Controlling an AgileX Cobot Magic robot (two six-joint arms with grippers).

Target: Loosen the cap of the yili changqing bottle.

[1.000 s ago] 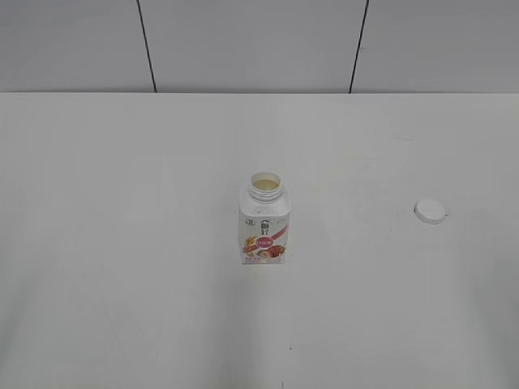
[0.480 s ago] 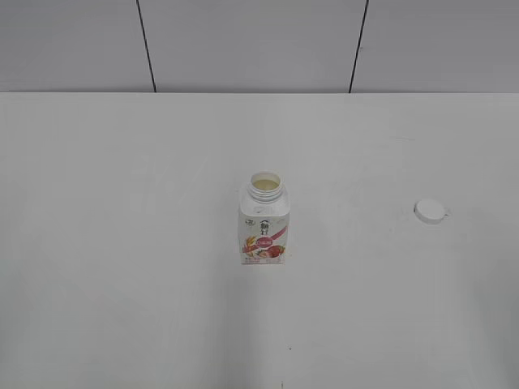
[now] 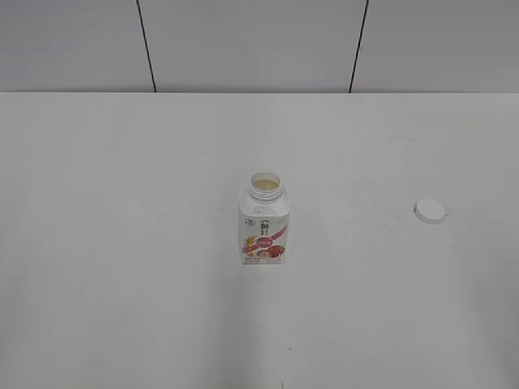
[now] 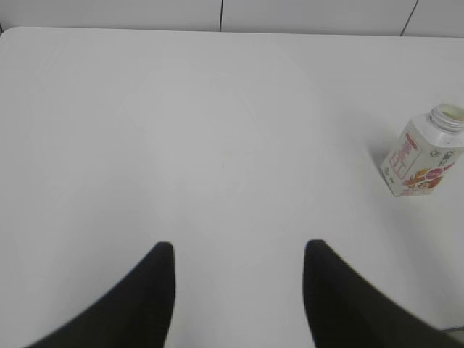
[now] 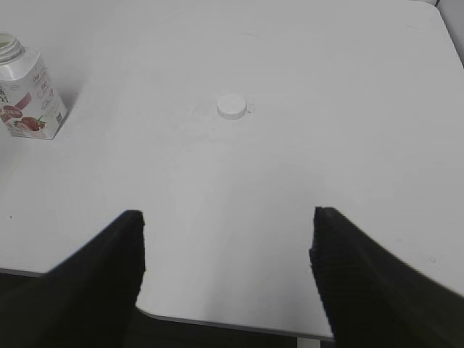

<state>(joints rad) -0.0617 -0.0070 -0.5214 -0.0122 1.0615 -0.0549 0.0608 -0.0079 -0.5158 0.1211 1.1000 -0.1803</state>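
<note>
Exterior view: the yili changqing bottle point(image 3: 264, 223) stands upright near the middle of the desk point(image 3: 122, 203), neck open; the cap point(image 3: 431, 211) lies flat on the desk well apart to its right; neither arm shows here. I judge the loosening done, the cap being wholly off; what remains for me is to keep both arms withdrawn and low-risk; any move should be slow and away from the bottle, since an uncapped bottle with pale contents visible at the neck would spill if nudged.

Left wrist view: the left claw point(image 4: 239, 290) hangs spread over bare desk, holding nothing; the bottle sits at the right edge, label side toward the camera; the cap is out of frame.

Right wrist view: the right claw point(image 5: 226, 264) is spread wider, empty, above the near desk edge; this view alone shows cap and bottle together with a claw, and the desk's front rim; a faint mark beside the cap may be a droplet, though I cannot tell.
</note>
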